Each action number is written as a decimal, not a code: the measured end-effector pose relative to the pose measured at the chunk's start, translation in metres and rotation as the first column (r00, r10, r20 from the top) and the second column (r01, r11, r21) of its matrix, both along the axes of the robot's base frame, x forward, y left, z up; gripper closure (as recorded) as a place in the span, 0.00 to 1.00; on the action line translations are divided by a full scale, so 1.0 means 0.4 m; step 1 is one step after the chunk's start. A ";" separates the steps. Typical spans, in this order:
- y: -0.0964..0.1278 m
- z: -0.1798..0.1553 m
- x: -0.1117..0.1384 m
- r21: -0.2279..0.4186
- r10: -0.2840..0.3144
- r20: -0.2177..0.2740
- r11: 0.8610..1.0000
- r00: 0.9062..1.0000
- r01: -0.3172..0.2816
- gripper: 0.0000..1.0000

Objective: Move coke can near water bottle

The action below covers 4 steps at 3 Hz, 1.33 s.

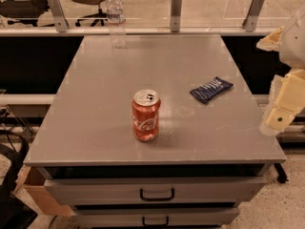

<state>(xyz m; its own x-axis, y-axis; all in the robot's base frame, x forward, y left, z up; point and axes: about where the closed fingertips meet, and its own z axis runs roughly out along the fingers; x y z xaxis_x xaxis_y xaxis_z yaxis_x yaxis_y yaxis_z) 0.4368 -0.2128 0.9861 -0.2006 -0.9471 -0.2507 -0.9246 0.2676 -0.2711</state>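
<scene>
The coke can (146,115) stands upright near the front middle of the grey table (109,94), red with white script and a silver top. The water bottle (116,19) stands upright at the table's far left edge, clear with a white cap. My gripper (282,109) hangs at the right edge of the view, beyond the table's right side, well away from the can and holding nothing that I can see.
A flat dark blue snack packet (211,89) lies right of the can. A glass rail with metal posts (176,11) runs along the table's far edge. Drawers (156,192) sit under the front edge. Office chairs stand behind the rail.
</scene>
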 end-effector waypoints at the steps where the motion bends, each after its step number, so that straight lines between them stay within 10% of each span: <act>1: -0.035 -0.088 0.017 0.125 0.033 -0.011 0.992 0.999 -0.031 0.00; 2: -0.042 -0.183 0.012 0.320 0.110 0.031 0.941 0.993 -0.114 0.00; 3: 0.023 -0.223 -0.006 0.500 0.182 0.133 0.836 0.974 -0.225 0.00; 4: 0.104 -0.180 -0.019 0.667 0.181 0.261 0.676 0.948 -0.313 0.00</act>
<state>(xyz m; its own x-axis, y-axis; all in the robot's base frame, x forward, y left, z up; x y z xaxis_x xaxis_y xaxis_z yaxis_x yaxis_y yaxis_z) 0.4292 -0.1714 0.9141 0.1199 -0.4978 -0.8590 -0.9454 0.2069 -0.2519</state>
